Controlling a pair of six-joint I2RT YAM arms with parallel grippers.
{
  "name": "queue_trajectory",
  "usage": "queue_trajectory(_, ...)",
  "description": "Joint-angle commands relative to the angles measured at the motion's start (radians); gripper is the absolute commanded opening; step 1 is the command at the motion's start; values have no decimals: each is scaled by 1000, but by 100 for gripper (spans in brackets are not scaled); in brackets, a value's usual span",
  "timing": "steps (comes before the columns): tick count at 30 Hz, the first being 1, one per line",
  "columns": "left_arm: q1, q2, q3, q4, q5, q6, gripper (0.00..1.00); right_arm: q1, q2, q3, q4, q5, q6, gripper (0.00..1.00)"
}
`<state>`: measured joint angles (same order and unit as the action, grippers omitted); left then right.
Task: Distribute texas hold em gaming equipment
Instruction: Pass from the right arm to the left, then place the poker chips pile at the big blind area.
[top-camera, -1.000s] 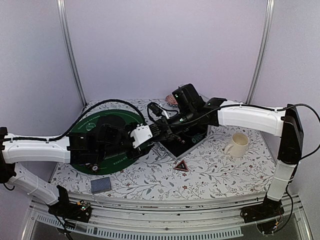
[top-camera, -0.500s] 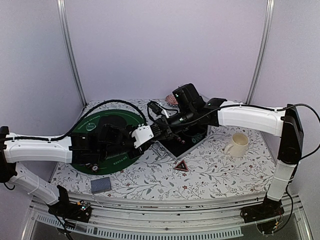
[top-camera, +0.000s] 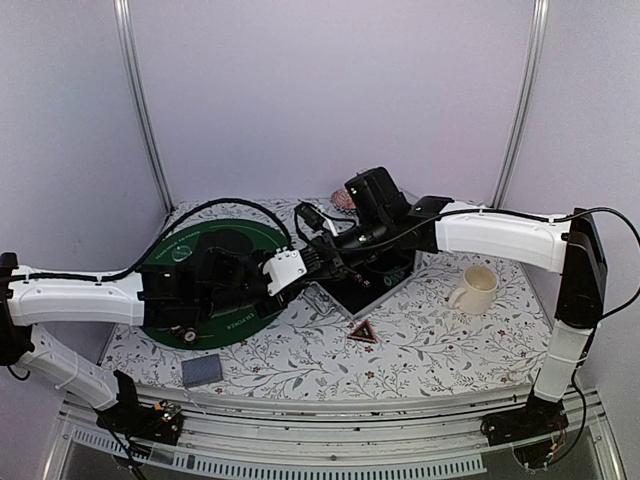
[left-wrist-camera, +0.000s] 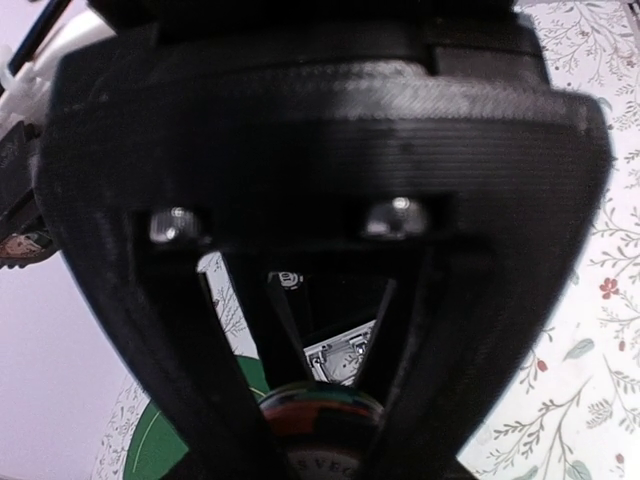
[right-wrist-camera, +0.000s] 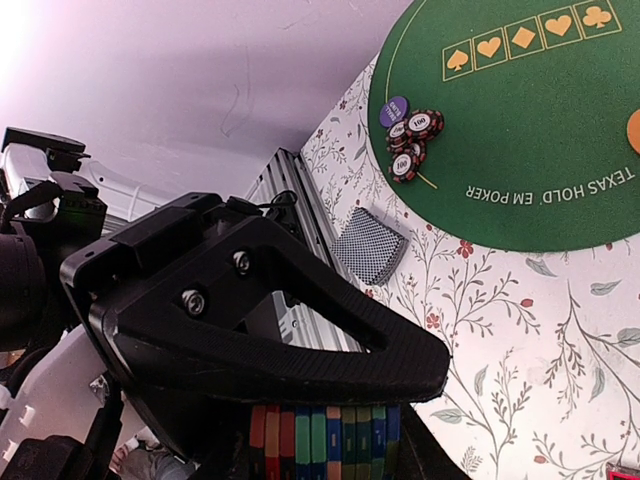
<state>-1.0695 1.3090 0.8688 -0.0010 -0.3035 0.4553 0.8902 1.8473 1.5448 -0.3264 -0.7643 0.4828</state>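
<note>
A row of striped poker chips (right-wrist-camera: 325, 440) stands edge-on in my right gripper (right-wrist-camera: 330, 450), which is starting to open. My left gripper (left-wrist-camera: 322, 425) has its fingers (left-wrist-camera: 225, 400) against the sides of the same row of poker chips (left-wrist-camera: 322, 415). In the top view the left gripper (top-camera: 303, 262) and right gripper (top-camera: 328, 260) meet tip to tip over the green mat's (top-camera: 175, 255) right edge. More chips (right-wrist-camera: 410, 135) and an orange button (right-wrist-camera: 634, 130) lie on the mat (right-wrist-camera: 520, 120). A grey-blue deck of cards (top-camera: 201, 371) sits near the front edge, also visible as the deck (right-wrist-camera: 370, 245).
The open silver case (top-camera: 372, 283) lies just right of the grippers. A cream mug (top-camera: 475, 290) stands at the right, and a small red triangle (top-camera: 363, 332) lies in front of the case. The frame rail (right-wrist-camera: 300, 200) runs along the table's near edge.
The left gripper's fingers have closed in onto the row of chips. Both arms have stayed almost where they were.
</note>
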Motion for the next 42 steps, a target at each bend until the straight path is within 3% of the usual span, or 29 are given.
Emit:
queue_trajectory(1, 20, -24, 21, -29, 44, -50, 0, -1, -9, -7, 19, 23, -6, 39)
queue_trajectory(6, 43, -30, 30, -101, 76, -99, 0, -11, -20, -18, 20, 31, -12, 50)
queue_trajectory(12, 73, -33, 27, -158, 106, -144, 0, -20, -22, -20, 18, 33, -19, 56)
queue_trajectory(20, 245, 22, 63, -208, 158, -307, 0, -71, -100, -107, 8, 164, -19, 60)
queue_trajectory(29, 457, 296, 216, -218, 113, -461, 0, -97, -201, -186, -73, 335, -65, 61)
queue_trajectory(42, 581, 708, 473, -188, 64, -469, 0, -97, -294, -249, -117, 393, -91, 61)
